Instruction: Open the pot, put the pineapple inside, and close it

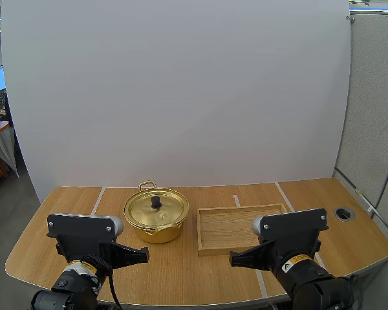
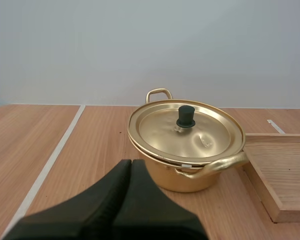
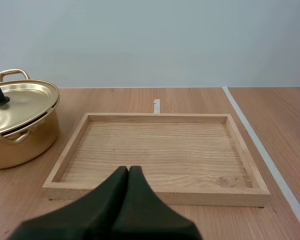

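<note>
A golden pot (image 1: 156, 226) with two loop handles stands on the table left of centre, its lid (image 1: 156, 210) on, a black knob (image 1: 156, 201) in the lid's middle. In the left wrist view the pot (image 2: 187, 170) and lid knob (image 2: 186, 116) lie just ahead of my left gripper (image 2: 131, 165), whose fingers lie together as one dark wedge. My left gripper (image 1: 145, 256) is raised above the table, near the front edge, short of the pot. My right gripper (image 1: 233, 258) is shut too, in front of the wooden tray (image 1: 240, 244); its wedge (image 3: 128, 171) points at the tray's near rim (image 3: 155, 192).
The wooden tray (image 3: 155, 150) holds nothing and sits right of the pot (image 3: 20, 135). White tape lines (image 1: 284, 197) cross the tabletop. A round grommet hole (image 1: 343, 213) sits at the far right. A white backdrop rises behind the table.
</note>
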